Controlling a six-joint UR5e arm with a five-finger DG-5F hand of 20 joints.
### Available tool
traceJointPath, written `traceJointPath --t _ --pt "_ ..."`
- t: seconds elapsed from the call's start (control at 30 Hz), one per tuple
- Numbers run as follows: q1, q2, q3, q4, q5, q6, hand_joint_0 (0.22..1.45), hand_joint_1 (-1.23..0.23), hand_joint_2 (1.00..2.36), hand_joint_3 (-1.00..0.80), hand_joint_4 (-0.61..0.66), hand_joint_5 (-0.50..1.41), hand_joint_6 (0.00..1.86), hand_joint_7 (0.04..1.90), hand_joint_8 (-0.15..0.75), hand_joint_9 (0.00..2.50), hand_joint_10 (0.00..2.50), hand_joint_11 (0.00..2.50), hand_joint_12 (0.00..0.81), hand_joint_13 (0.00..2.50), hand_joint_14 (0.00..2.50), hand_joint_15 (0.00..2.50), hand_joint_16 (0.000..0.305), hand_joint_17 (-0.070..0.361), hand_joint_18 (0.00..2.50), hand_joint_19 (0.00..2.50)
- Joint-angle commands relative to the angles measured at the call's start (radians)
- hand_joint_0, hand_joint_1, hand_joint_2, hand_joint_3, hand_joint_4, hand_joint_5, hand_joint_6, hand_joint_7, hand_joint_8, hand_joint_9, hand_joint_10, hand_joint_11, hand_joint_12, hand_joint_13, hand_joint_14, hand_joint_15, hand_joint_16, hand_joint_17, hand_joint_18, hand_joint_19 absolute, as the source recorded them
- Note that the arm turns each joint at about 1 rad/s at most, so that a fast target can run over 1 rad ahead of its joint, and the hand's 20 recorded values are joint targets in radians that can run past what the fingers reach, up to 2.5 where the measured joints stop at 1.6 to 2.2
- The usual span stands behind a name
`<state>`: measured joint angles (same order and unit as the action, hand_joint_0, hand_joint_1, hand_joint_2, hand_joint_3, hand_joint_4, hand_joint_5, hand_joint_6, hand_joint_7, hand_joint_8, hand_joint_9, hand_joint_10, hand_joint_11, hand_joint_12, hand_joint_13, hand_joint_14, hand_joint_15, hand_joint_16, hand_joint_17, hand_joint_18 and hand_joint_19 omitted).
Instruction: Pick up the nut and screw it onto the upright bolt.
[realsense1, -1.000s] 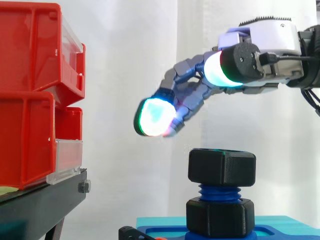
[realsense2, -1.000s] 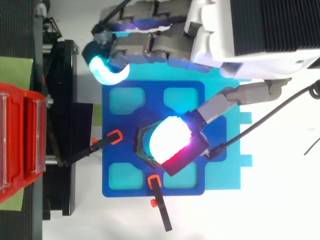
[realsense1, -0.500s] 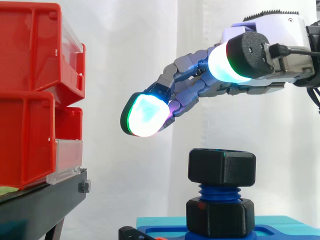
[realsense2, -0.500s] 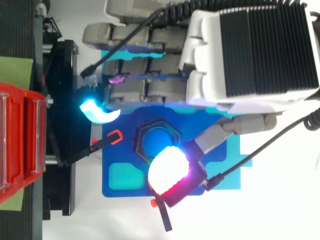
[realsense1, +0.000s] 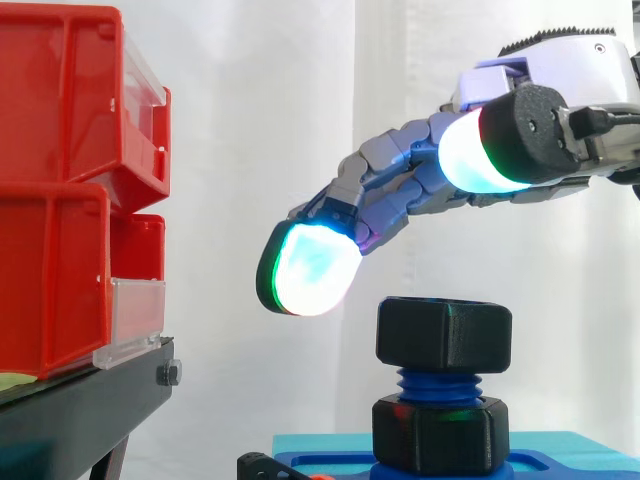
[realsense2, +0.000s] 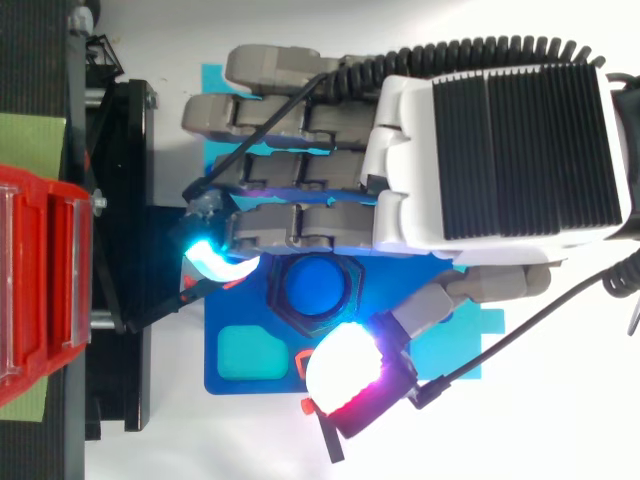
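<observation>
**Nut on the bolt, robot hand held clear above it**

The nut (realsense1: 444, 335), black, matte and six-sided, is seen low and right of centre in the side view. It is seated on top of the upright bolt (realsense1: 437, 382), whose coarse blue threads are bared below it down to a second black hex collar (realsense1: 440, 432). From above, the bolt's round blue end is framed by the nut's rim at lower centre. The robot hand (realsense1: 420, 185) is spread loosely, fingers gently arched, with nothing pinched. One glowing fingertip (realsense1: 308, 270) hangs left of and just above the nut, apart from it. The hand is judged to be moving in for a grip. The bolt is kept upright by a dark blue plate (realsense2: 215, 330), apparently pinned by orange-tipped clamps (realsense2: 312, 365) against twisting. Red bins (realsense1: 60, 180) are stacked at the left edge.
</observation>
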<state>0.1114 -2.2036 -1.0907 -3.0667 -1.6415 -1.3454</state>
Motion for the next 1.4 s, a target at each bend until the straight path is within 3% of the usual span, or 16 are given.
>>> traceJointPath --t 0.0,0.27,0.57,0.9,1.37 --pt "0.001 -0.001 0.0 -0.006 0.0 0.0 0.48 -0.13 1.0 -0.5 0.18 -0.17 0.5 0.7 0.235 0.37 0.0 0.0 0.317 0.05 0.0 0.0 0.04 0.09 0.0 0.0" --pt "0.008 0.001 0.0 -0.021 0.0 0.002 0.48 -0.13 1.0 -0.5 0.19 -0.17 0.5 0.72 0.239 0.38 0.0 0.0 0.315 0.07 0.0 0.0 0.039 0.088 0.0 0.0" --pt "-0.001 -0.001 -0.002 -0.023 -0.001 0.003 0.49 -0.16 1.0 -0.5 0.25 -0.13 0.5 0.9 0.257 0.48 0.0 0.0 0.301 0.14 0.0 0.0 0.036 0.08 0.0 0.0" --pt "-0.025 -0.001 -0.002 -0.021 -0.003 0.0 0.51 -0.21 1.0 -0.5 0.26 -0.06 0.5 1.16 0.28 0.66 0.0 0.0 0.28 0.28 0.0 0.0 0.03 0.068 0.0 0.0" --pt "-0.059 -0.001 -0.002 -0.018 -0.008 0.0 0.52 -0.23 1.0 -0.5 0.17 0.03 0.5 1.34 0.285 0.9 0.0 0.0 0.247 0.47 0.0 0.0 0.022 0.051 0.06 0.0"
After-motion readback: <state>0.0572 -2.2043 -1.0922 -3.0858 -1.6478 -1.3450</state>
